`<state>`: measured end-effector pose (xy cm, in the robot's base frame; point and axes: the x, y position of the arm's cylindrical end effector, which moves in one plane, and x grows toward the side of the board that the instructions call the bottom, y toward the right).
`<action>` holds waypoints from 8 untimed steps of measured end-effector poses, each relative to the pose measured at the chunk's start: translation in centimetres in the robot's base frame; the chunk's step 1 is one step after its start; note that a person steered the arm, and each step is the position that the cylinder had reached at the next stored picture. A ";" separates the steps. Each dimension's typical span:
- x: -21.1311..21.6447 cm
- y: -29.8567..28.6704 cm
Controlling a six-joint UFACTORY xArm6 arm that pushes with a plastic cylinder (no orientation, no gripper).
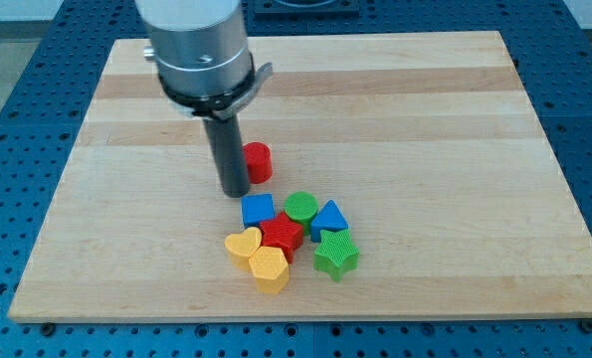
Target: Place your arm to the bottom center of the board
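Note:
My tip [236, 191] rests on the wooden board [425, 119] a little left of the board's middle. A red cylinder block [259, 161] stands just right of the rod, close to it. Below the tip lies a cluster: a blue block [258, 209], a green round block [300, 208], a blue triangular block [328, 219], a red star block [283, 236], a green star block [335, 256], a yellow heart block [243, 244] and a yellow block [270, 268]. The tip is just above the blue block, apart from it.
The board lies on a blue perforated table [17, 60]. The arm's grey metal body [198, 45] hangs over the board's upper left part.

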<state>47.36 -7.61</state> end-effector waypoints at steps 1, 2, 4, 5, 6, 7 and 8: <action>-2.5 3.2; -6.2 5.1; -6.3 -2.7; -0.8 -8.5; 7.3 -8.6; 13.8 -4.6; 14.5 -2.2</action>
<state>61.84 -9.77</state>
